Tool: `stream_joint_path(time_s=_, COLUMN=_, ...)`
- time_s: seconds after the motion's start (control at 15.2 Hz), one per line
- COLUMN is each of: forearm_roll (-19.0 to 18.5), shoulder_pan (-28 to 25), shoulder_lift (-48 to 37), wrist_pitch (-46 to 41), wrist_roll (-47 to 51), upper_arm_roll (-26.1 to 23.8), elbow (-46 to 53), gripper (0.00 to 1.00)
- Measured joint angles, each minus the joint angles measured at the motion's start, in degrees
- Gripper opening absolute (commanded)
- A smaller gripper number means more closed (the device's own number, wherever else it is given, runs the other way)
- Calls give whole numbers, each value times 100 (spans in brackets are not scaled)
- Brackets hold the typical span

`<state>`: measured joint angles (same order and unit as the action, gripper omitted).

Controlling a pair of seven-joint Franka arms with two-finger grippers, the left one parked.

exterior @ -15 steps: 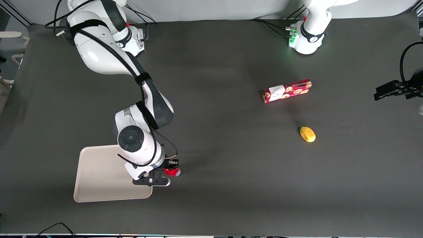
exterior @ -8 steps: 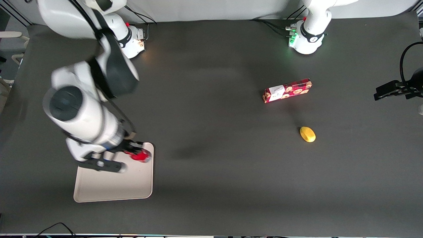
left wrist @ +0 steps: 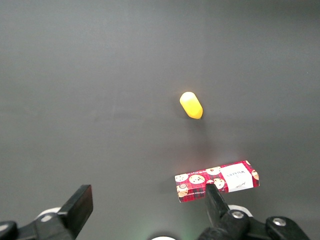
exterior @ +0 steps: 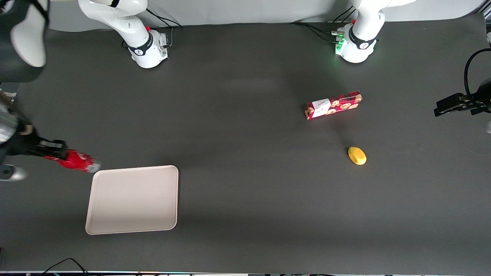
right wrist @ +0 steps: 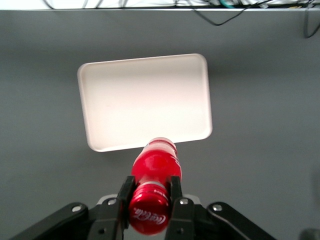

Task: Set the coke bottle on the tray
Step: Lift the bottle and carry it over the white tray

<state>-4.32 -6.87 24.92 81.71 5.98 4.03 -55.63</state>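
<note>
My right gripper is shut on the coke bottle, a small red bottle with a red cap. I hold it high in the air at the working arm's end of the table, just outside the tray's corner that lies farther from the front camera. The wrist view shows the black fingers clamped on the bottle's neck, with the red body pointing down toward the tray. The beige tray lies flat and bare on the dark table.
A red cookie box and a yellow lemon-like object lie toward the parked arm's end of the table. Both also show in the left wrist view, the box and the yellow object.
The right arm has lifted the bottle off the table beside the tray, carried it over the tray and swung it high, out past the tray's corner farther from the camera.
</note>
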Motion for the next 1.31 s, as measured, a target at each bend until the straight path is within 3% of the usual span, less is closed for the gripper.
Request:
stream_joint_path(time_s=0.2, forearm_roll=53, shoulder_pan=731, shoulder_lift=-44, wrist_pitch=113, wrist_roll=-1093, upper_arm_roll=46, elbow=-168, gripper=0)
stream_joint_path(time_s=0.46, forearm_roll=472, shoulder_pan=1424, shoulder_lift=-3, wrist_pitch=1570, wrist_roll=-1831, upper_arm_roll=55, elbow=-1156, gripper=0)
stream_joint_path(time_s=0.79, forearm_roll=653, shoulder_pan=1364, shoulder_lift=151, wrist_pitch=3699, wrist_roll=-1881, upper_arm_roll=10, elbow=-2579, gripper=0)
stream_joint_path(time_s=1.31, forearm_roll=815, shoulder_pan=1353, shoulder_lift=765, wrist_pitch=4532, wrist_roll=-1888, upper_arm_roll=3, elbow=-2878, gripper=0)
